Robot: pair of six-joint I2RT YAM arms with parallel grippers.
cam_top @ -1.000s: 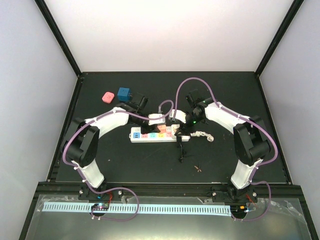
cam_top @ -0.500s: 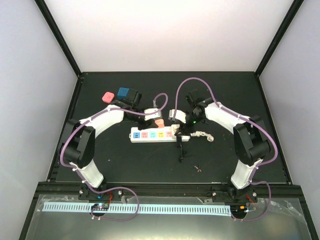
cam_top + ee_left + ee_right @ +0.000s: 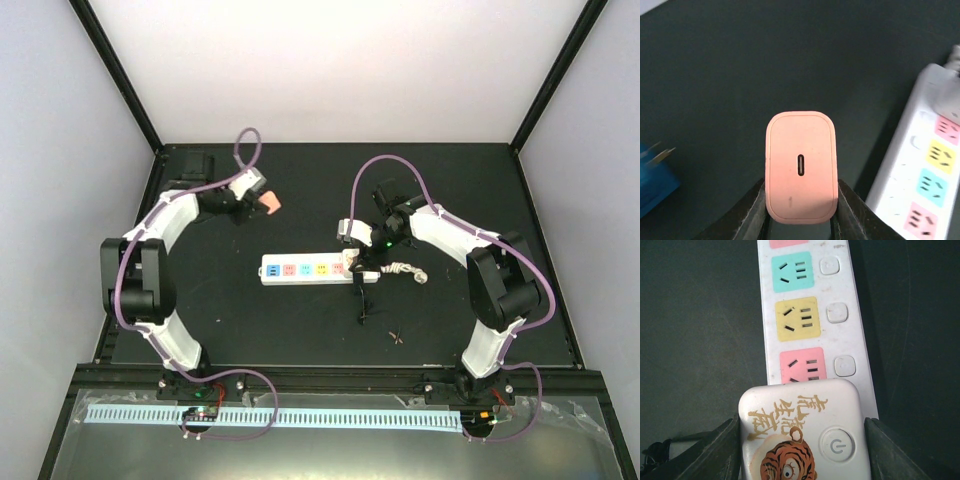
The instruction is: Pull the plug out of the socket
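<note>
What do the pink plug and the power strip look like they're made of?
The pink plug is likely moulded plastic: matte, evenly coloured, with smooth rounded corners. The power strip looks like smooth white hard plastic with pastel outlet inserts; faint specks mark its casing.

Pink plug, white socket w/ pink, yel, teal outlets, white tiger-print adapter
</note>
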